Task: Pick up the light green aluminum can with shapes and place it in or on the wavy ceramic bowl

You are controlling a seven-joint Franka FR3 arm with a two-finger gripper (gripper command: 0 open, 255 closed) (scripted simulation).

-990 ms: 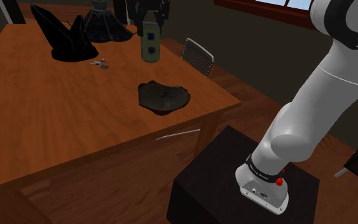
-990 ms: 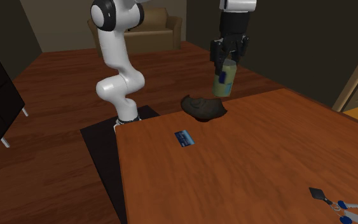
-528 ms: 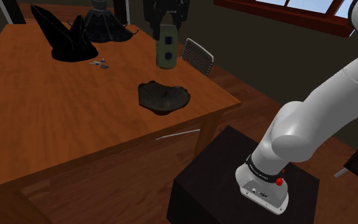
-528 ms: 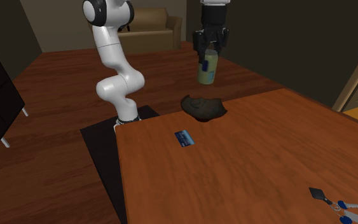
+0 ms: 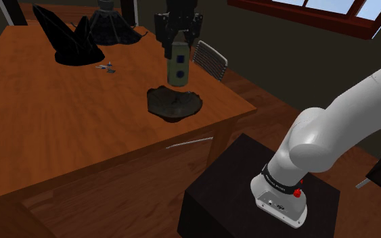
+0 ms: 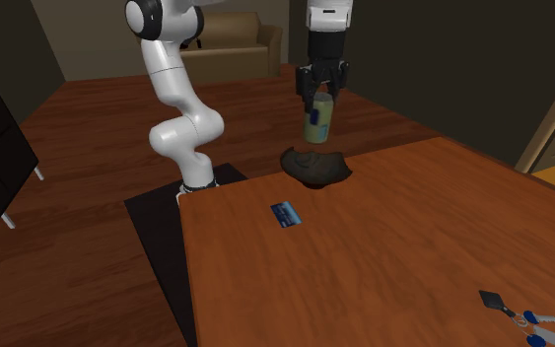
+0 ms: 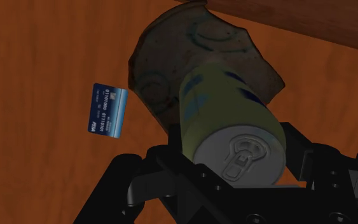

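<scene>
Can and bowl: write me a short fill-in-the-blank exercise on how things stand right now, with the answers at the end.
1. The black hand is ____ on the top end of the pale green can.
2. The can hangs ____ the dark wavy bowl.
3. On the wooden table, near the bowl, lies a small ____ card.

Missing words: shut; above; blue.

Open air separates the can (image 5: 178,65) from the bowl (image 5: 160,103) beneath.
</scene>
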